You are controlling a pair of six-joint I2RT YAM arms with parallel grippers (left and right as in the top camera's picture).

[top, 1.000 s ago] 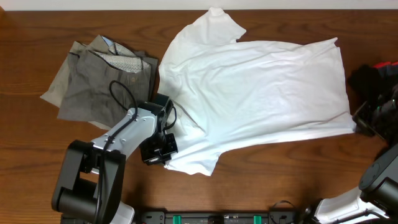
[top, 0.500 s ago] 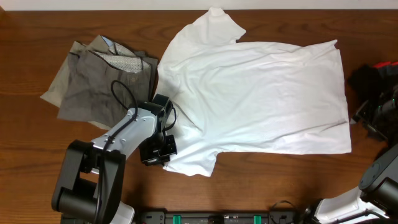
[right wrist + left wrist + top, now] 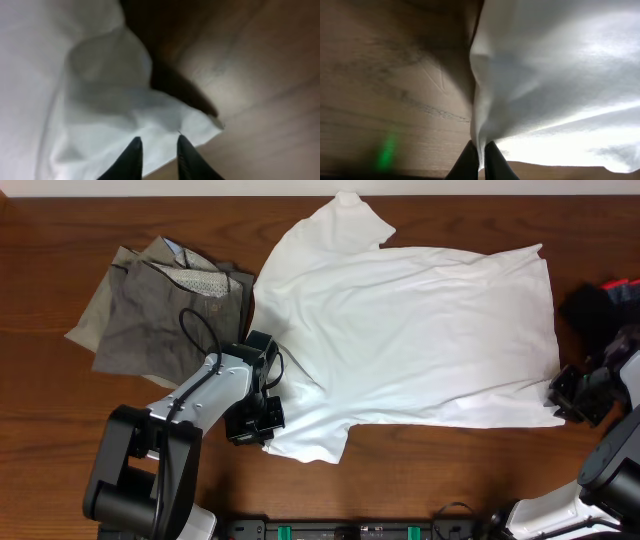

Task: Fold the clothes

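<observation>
T-shirt [image 3: 420, 330] lies lengthwise between the arms: left gripper [image 3: 479, 159] pinches its sleeve, right gripper [image 3: 156, 150], narrowly parted, straddles its hem corner.

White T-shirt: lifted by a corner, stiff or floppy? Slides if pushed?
Likely floppy: the T-shirt bunches into folds where the left gripper pinches its edge. Probably light, being thin cloth. A push would likely wrinkle it rather than slide it whole.
</observation>
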